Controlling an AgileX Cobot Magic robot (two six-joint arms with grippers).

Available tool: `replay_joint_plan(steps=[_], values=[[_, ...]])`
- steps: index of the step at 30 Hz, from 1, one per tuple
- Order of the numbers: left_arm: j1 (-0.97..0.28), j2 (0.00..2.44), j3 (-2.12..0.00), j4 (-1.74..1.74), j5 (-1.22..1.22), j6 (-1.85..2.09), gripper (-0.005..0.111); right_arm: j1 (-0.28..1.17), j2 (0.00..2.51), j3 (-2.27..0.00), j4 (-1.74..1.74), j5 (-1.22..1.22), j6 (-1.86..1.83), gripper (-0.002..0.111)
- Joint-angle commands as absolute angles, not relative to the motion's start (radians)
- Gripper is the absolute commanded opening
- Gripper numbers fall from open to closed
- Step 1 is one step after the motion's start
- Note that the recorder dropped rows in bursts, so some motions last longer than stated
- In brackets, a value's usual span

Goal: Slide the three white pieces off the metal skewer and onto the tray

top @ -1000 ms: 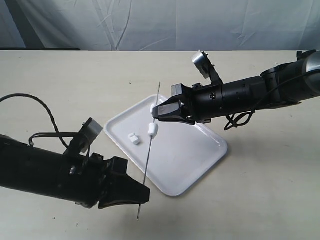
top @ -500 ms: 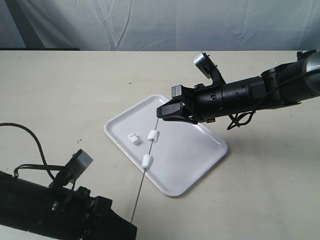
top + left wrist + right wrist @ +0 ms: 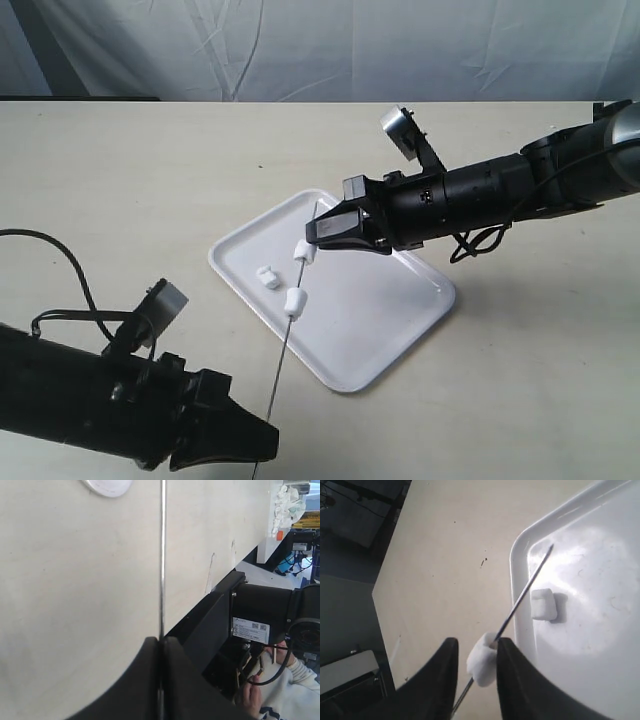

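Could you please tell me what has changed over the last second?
The left tool, gripping the metal skewer, drew back toward the view's lower edge, carrying the two threaded white pieces along. The right tool, tray and loose piece barely moved.
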State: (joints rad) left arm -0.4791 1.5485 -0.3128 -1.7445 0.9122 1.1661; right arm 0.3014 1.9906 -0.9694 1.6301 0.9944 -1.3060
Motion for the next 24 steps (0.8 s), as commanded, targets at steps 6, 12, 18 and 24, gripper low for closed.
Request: replay_joint_plan(steps=[6,12,18,24], values=[[-0.481,1.525,-0.349,-1.744,0.920,1.156,0.000,0.302,1.981,-0.973,1.630,0.987,-1.317,0.045],[-0.481,1.519,-0.360,-1.744,0.910,1.136,0.000,0.302,1.981,-0.973,1.630,0.988,-1.308,0.030],[-0.481,1.519,-0.360,-1.744,0.908,1.136,0.000,0.302,1.981,-0.973,1.630,1.018,-1.316,0.021],[-0.481,1.519,-0.347,-1.744,0.951,1.136,0.000,0.302,1.981,-0.973,1.631,0.965,-1.316,0.021]])
